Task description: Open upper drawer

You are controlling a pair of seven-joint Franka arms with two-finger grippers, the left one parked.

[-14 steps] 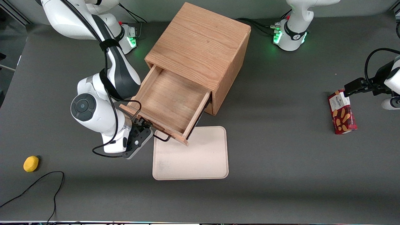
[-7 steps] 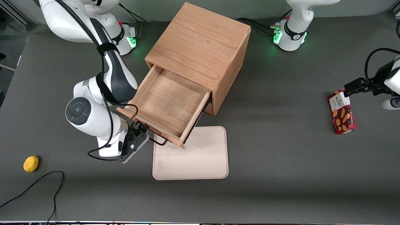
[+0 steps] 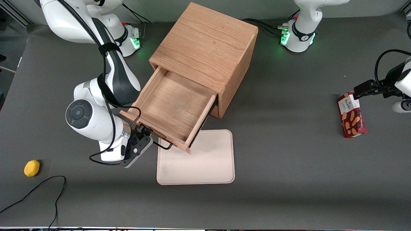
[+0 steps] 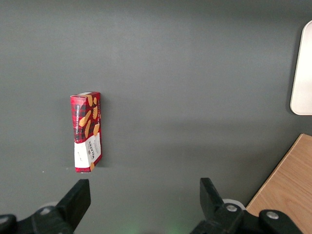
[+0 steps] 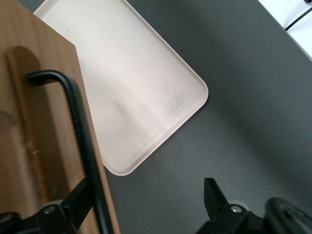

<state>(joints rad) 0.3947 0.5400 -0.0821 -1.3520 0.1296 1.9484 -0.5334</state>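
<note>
The upper drawer (image 3: 175, 107) stands pulled out over the tray (image 3: 205, 163). The gripper (image 3: 146, 133), fingers spread, straddles the black handle (image 5: 80, 131) without clamping it.

The red biscuit box (image 3: 351, 114) reads "Walkers".

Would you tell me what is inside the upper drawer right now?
The upper drawer shows only bare wood; its part inside the cabinet is hidden. The gripper is at its black handle.
</note>
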